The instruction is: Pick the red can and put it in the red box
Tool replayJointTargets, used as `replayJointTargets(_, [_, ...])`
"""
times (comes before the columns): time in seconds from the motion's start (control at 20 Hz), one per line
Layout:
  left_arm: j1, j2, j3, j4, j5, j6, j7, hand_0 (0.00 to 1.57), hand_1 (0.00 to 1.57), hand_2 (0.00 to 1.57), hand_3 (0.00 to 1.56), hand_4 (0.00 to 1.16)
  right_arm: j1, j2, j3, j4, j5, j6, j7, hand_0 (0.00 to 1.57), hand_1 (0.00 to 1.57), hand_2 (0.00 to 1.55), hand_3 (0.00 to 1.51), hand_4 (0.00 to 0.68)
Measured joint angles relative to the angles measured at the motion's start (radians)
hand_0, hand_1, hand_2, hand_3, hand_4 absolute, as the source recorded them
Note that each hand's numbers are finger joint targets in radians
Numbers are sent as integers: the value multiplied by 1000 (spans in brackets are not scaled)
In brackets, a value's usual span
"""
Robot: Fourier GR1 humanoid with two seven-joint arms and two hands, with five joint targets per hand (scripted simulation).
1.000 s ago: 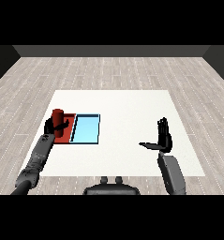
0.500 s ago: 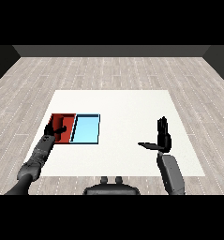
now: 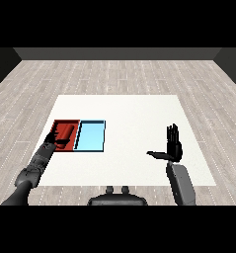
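At the far left, a grey forearm reaches up from the near corner to the red tray [image 3: 57, 127], and its black left hand [image 3: 54, 140] lies over the tray's near left part. The red can [image 3: 65, 133] lies inside the red tray, against the hand; whether the fingers are curled round it or spread apart cannot be told. Touching the red tray on its right is the light blue tray [image 3: 91, 136]. Well apart, on the right of the white table [image 3: 134, 113], the right hand [image 3: 173, 146] stands upright, fingers straight, thumb stretched leftward, holding nothing.
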Motion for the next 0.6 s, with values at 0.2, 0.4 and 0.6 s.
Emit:
replayJointTargets(0.2, [-20, -5, 12, 11, 8, 8, 49, 0, 0, 0, 0, 0, 5, 6, 5, -18, 3, 2, 1, 0, 0, 0, 0, 0])
replayJointTargets(0.4, [14, -11, 93, -51, 86, 79, -64, 0, 0, 0, 0, 0, 15, -3, -3, -25, -2, 20, -13, 0, 0, 0, 0, 0])
replayJointTargets(0.6, [31, -36, 220, -181, 216, 80, -272, 0, 0, 0, 0, 0, 12, 1, 8, -37, -5, 28, -1, 0, 0, 0, 0, 0])
